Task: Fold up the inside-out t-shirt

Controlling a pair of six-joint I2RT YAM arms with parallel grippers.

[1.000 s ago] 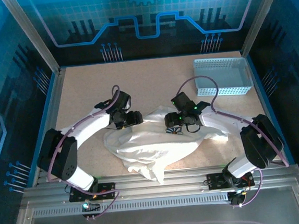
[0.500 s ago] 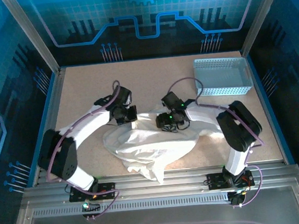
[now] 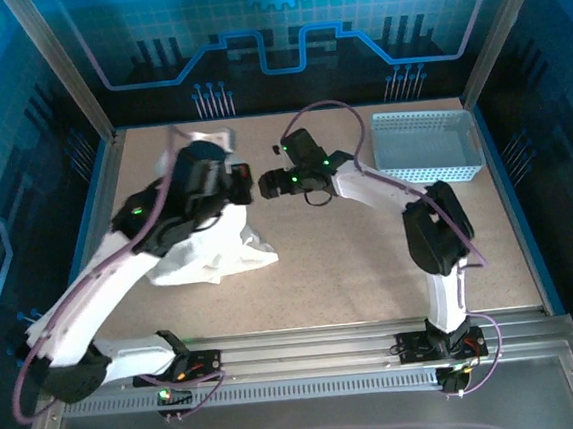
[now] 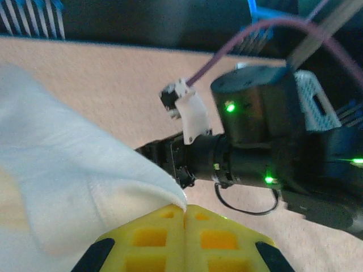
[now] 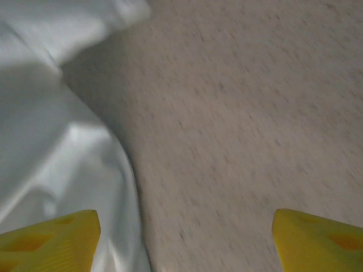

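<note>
Top external: high left fingers (image 4: pixel 153 238) clamp the t-shirt (image 3: pixel 205 254); outstretched right fingers (image 5: pixel 51 238) spread.

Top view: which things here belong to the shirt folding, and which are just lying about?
In the job: white t-shirt; left gripper, shut on its edge; right gripper, open beside it.
Lying about: light blue perforated basket, at the far right.

Speckled beige tabletop (image 3: pixel 351 259), blue circuit-patterned back wall (image 3: pixel 150 36), aluminium frame rails (image 3: pixel 309 358)
</note>
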